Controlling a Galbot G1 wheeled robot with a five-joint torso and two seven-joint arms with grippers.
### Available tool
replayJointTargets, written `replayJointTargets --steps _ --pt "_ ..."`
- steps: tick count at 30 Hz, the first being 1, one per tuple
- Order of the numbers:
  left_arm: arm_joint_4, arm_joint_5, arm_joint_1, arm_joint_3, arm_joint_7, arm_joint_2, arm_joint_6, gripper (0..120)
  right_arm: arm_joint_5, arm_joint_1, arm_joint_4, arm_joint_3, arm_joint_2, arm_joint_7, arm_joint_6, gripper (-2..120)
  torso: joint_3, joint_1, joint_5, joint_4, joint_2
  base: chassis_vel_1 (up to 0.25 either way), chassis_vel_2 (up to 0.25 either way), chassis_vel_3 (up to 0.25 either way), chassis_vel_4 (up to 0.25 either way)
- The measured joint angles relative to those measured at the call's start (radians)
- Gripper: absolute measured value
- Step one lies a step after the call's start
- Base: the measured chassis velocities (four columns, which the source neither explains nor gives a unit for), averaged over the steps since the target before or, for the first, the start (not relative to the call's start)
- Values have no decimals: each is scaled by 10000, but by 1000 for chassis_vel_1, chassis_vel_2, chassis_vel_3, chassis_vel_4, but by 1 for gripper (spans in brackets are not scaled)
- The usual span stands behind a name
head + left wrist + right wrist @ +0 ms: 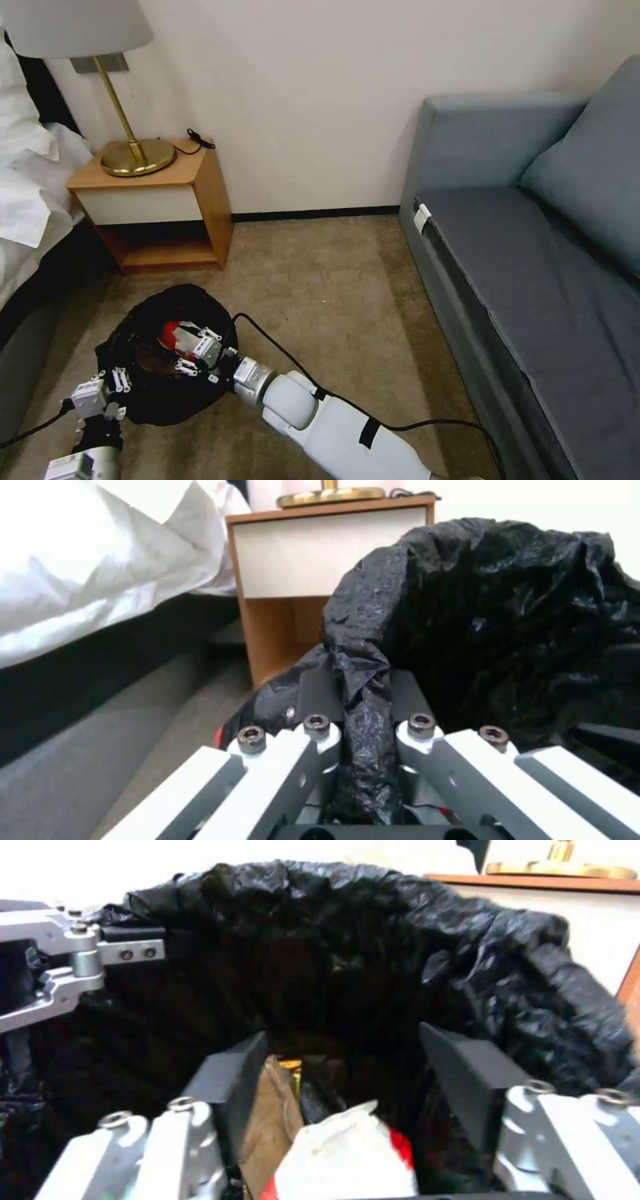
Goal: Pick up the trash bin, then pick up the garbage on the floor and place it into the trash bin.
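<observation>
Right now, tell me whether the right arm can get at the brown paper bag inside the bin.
Probably yes. The right gripper hangs open inside the trash bin, with the brown paper bag just below beside the red-and-white packet. The left gripper only pinches the liner at the rim.

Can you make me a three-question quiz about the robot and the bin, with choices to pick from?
1. Where is the right tool?
A. Over the bin's mouth
B. On the sofa
C. Under the lamp

2. What colour is the bag lining the bin?
A. White
B. Black
C. Blue

3. What is the left tool doing?
A. Hanging open in the air
B. Holding the lamp
C. Pinching the bag at the bin's rim

Answers:
1 A, the head view shows the right tool reaching into the bin's mouth, above a red packet.
2 B, the crinkly liner is black.
3 C, the left wrist view shows a fold of bag squeezed between its fingers.
</observation>
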Motion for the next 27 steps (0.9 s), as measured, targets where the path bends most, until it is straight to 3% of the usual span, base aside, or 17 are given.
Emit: replayJointTargets --steps 6,9,21,27 --pt "97 -44 -53 23 1 -37 -9 5 -83 -118 242 348 -77 -29 220 92 0 0 0 0 0 0 0 0 0" --pt "153 -183 -53 22 -7 -56 -35 5 158 -259 706 669 -196 -44 220 99 0 0 1 0 0 0 0 0 0" --pt "206 -507 -23 23 -188 -157 -252 5 1206 -639 2062 2289 -994 -110 10 100 0 0 2 -1 0 0 0 0 0" --pt "106 -1353 -74 29 -745 -263 -233 5 1402 -986 2337 3482 -1483 -152 -71 100 0 0 3 -2 0 0 0 0 0"
